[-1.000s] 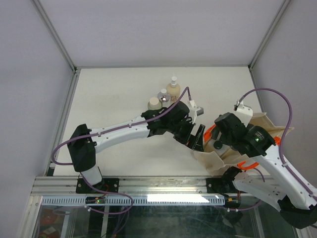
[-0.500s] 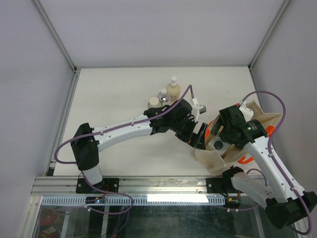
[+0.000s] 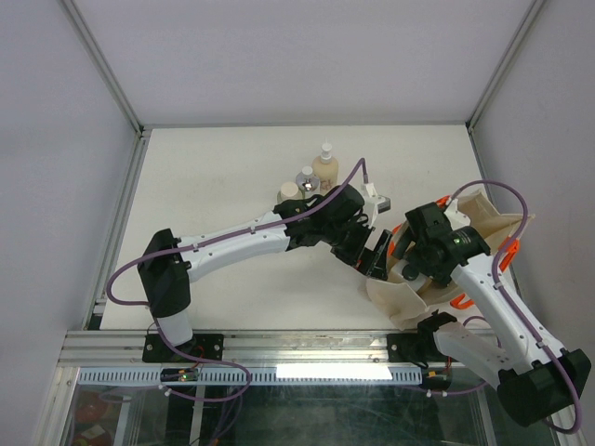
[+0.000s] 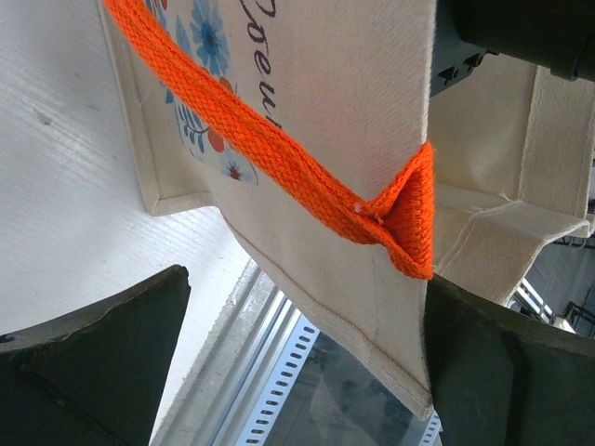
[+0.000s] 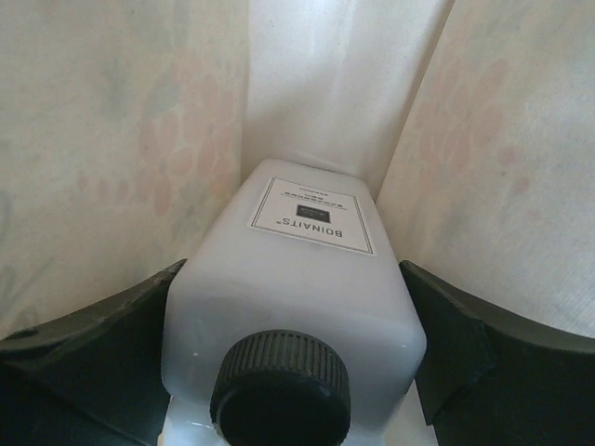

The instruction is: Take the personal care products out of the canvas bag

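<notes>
The right claw (image 5: 291, 269) straddles the whitish square bottle (image 5: 311, 228) inside the canvas bag (image 5: 112, 139), jaws wide; whether it clamps cannot be told. Smooth, rigid plastic, probably light and slippery: grip the flat sides below the dark cap (image 5: 281, 376).

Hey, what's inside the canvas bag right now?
One whitish square bottle with a dark cap shows between the canvas bag's walls. The bottle and the cloth cover anything beneath or behind it, so other products cannot be ruled out.

We find the square bottle's (image 5: 293, 297) dark cap (image 5: 281, 386) cut by the bottom edge, its label's (image 5: 311, 216) fine print probably illegible.
</notes>
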### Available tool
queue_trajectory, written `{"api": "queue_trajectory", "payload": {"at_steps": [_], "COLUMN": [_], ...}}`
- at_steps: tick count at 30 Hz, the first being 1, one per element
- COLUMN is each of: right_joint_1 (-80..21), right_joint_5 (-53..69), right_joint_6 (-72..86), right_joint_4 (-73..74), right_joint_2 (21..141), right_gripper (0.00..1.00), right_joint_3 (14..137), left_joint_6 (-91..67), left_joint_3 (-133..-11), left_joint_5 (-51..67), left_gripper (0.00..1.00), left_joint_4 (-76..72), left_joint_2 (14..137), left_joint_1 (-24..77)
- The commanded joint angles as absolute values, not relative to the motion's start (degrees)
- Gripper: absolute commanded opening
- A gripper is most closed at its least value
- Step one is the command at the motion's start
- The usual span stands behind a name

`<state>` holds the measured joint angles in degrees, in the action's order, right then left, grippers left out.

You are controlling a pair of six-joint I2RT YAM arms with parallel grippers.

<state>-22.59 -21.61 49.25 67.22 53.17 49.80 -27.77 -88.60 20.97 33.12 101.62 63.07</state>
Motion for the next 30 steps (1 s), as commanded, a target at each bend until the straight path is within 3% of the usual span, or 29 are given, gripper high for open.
{"api": "queue_trajectory", "payload": {"at_steps": [1, 4, 6, 30], "right_joint_1": [-22.34, -22.39, -22.35, -22.31], "right_joint_5": [-23.89, -25.00, -25.93, -22.40], "right_joint_6": [52.36, 51.85, 51.23, 35.69], "right_joint_4": [66.01, 67.20, 69.06, 83.75], "right_joint_2": [52.29, 50.74, 50.67, 52.60], "right_gripper": [0.58, 0.14, 0.00, 0.00], "right_joint_3": [50.82, 53.79, 56.58, 91.50], "left_joint_6": [-25.75, -25.83, -25.98, -28.62], "left_joint_3": [-90.15, -90.09, -90.01, -93.97], "left_joint_5": [20.23, 19.68, 19.29, 5.66], "left_gripper": [0.99, 0.99, 0.99, 0.99], "left_joint_4": [34.74, 34.72, 34.77, 35.53], "left_joint_2": [101.56, 101.28, 101.09, 93.24], "left_joint_1": [63.93, 63.94, 63.94, 62.55]}}
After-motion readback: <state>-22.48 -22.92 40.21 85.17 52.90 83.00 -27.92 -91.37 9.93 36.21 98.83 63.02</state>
